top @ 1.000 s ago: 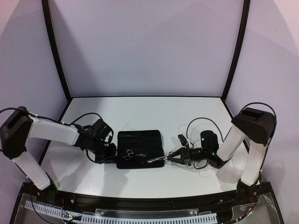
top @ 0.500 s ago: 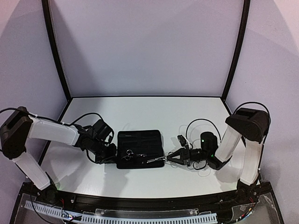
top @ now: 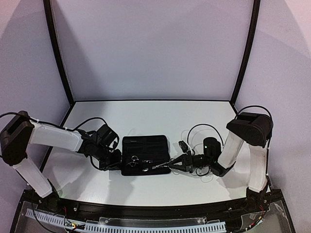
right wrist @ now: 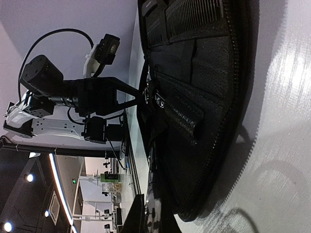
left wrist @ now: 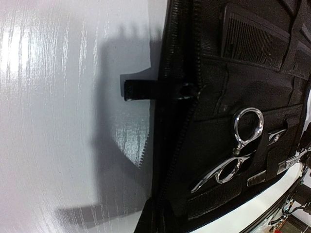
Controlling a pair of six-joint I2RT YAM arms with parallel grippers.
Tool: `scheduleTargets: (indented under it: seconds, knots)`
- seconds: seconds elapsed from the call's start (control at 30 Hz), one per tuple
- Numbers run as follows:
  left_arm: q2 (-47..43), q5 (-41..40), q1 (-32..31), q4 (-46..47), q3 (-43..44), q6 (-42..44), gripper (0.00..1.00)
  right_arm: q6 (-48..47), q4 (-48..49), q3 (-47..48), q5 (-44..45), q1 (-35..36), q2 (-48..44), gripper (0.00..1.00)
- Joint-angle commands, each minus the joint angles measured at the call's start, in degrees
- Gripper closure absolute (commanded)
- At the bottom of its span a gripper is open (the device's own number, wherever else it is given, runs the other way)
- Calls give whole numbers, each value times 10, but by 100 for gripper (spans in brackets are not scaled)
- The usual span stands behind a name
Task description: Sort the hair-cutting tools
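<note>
A black zip case lies open at the table's near centre. One pair of silver scissors sits strapped inside it, also seen from above as scissors. A black comb is tucked in a pocket, its teeth showing in the right wrist view. My left gripper is shut on the case's near left edge. My right gripper is shut on a second pair of scissors, whose blades reach over the case's right edge; the silver metal shows between my fingers.
A zipper pull tab sticks out from the case's left side. Loose cables loop over the table beside the right arm. The left arm's gripper shows across the case in the right wrist view.
My right arm has slid left, carrying the held scissors further over the case's right edge. The left gripper and the case have stayed put.
</note>
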Motion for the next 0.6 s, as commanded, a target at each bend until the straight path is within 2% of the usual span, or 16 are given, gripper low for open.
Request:
scheduleTargets:
  seconds: [0.0,0.57]
  knots:
    - [27,29,-26,18,-7,-11,99,-7,-49,12,39,20,30,100]
    - [29,50,-44,33,-7,-24,99,-2,-100,56,69,64,25,100]
